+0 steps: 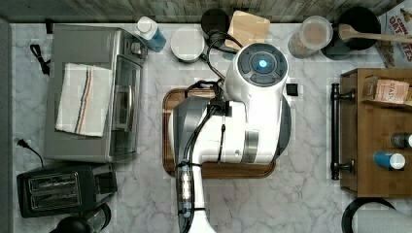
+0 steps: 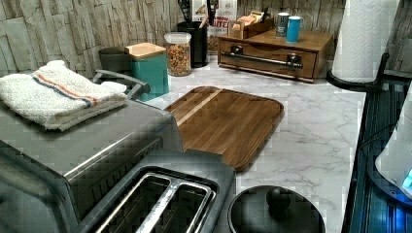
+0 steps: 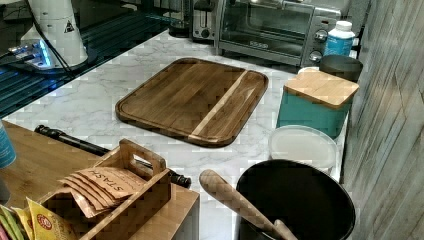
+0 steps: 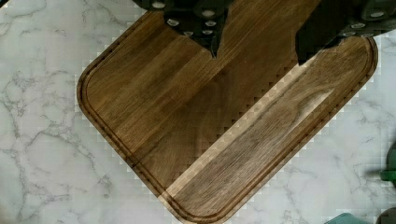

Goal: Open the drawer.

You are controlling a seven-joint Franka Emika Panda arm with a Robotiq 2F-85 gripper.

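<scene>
In the right view, nearest, a small wooden caddy [image 3: 127, 192] holds tea packets, and a black crock [image 3: 296, 200] holds a wooden spoon [image 3: 240, 204]. Beyond stand a teal canister [image 3: 316, 104] with a wooden lid and, past it, a white-capped bottle [image 3: 339, 38]. In the left view a glass jar [image 2: 179, 53] holds cereal. The gripper [image 4: 257, 44] hangs over the wooden tray board [image 4: 224, 116], fingers spread apart, holding and touching nothing. The drawer [image 2: 268, 57], brown wood with a long black bar handle [image 1: 335, 131], sits closed at the top view's right edge of the counter.
</scene>
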